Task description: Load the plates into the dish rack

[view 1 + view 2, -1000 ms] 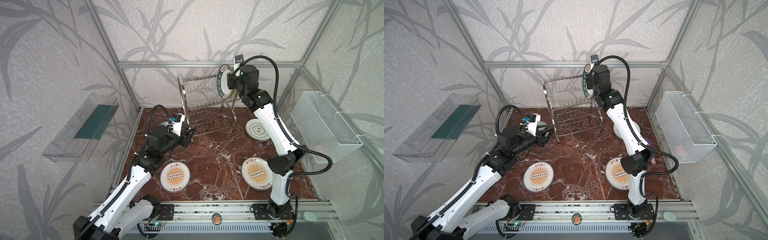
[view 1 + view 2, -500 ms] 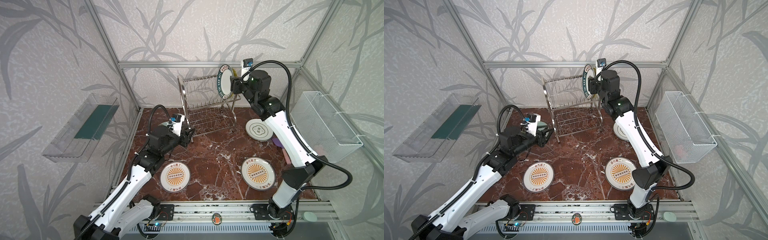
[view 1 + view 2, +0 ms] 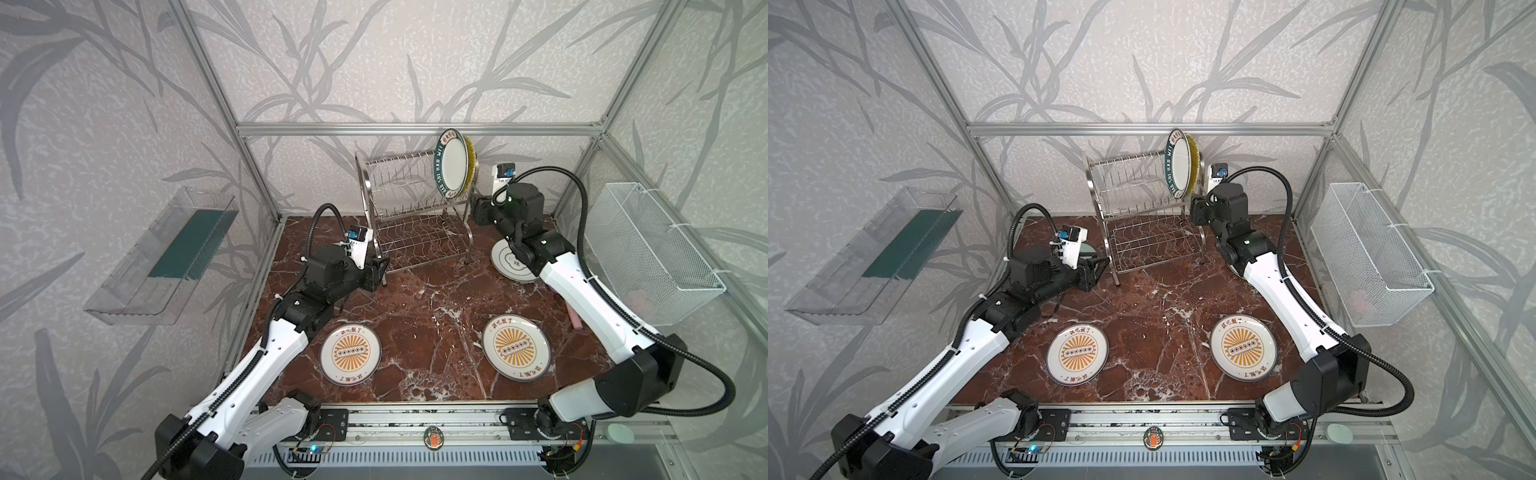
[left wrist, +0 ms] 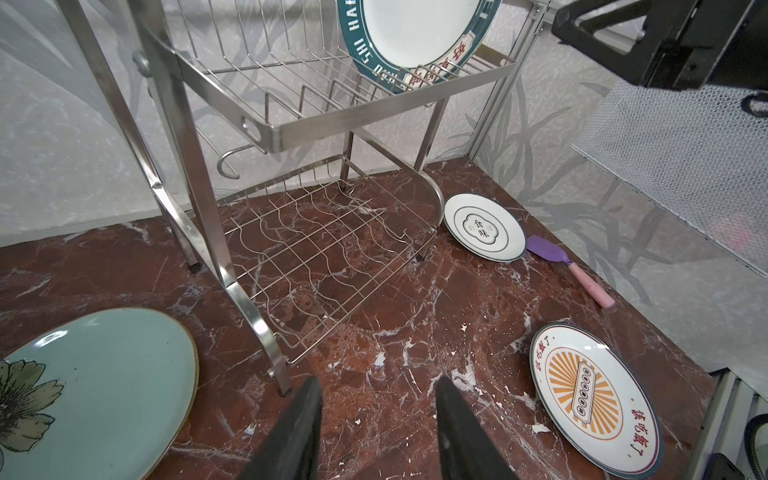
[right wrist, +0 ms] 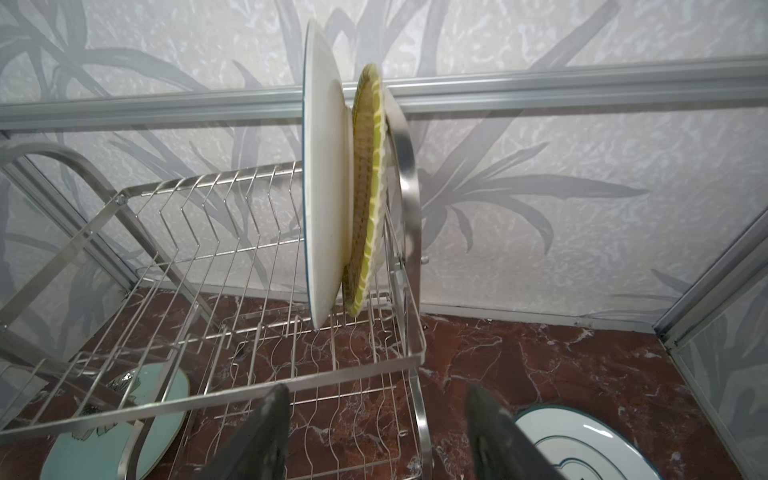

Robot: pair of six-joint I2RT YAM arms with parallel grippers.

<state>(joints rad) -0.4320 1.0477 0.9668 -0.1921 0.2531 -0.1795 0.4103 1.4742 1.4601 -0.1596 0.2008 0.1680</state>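
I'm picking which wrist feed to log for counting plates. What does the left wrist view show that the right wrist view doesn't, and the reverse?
Left wrist only: a sunburst plate lying flat and a purple spatula beside the outline-motif plate. Right wrist only: a clear look at the yellow ribbed plate, upright in the dish rack next to the green-rimmed plate. Both: the dish rack, green-rimmed plate, outline-motif plate and celadon plate.
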